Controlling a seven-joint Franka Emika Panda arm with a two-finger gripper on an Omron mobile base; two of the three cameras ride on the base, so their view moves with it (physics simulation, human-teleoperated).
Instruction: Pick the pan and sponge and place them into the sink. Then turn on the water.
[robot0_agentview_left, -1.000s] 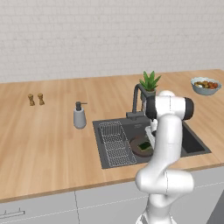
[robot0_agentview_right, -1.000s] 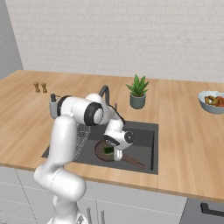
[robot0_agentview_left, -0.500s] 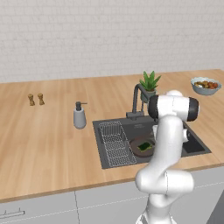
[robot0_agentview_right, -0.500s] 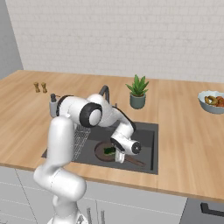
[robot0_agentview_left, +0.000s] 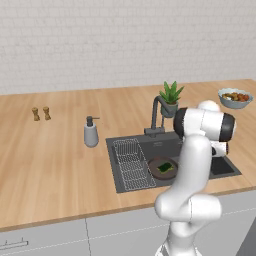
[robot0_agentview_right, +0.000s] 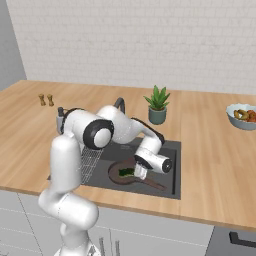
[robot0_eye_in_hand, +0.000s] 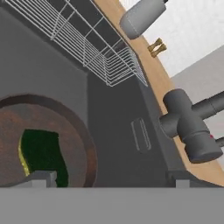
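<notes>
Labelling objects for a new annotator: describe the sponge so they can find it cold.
Start at the dark grey sink sunk into the wooden counter, beside the wire rack. In the basin lies the round brown pan, and the sponge rests inside that pan. It is a small green block with a yellowish edge, far smaller than the leafy potted plant standing up on the counter behind the tap.

1 pan (robot0_agentview_left: 161, 165) | 1 sponge (robot0_agentview_left: 165, 168) | 1 sink (robot0_agentview_left: 220, 168) | 2 shakers (robot0_agentview_left: 41, 113) | 1 plant (robot0_agentview_left: 171, 98) | 1 bowl (robot0_agentview_left: 234, 98)

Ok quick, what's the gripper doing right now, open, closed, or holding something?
Gripper: open and empty, over the dark grey rectangular sink; the small green sponge lies in the round dark brown pan.
</notes>
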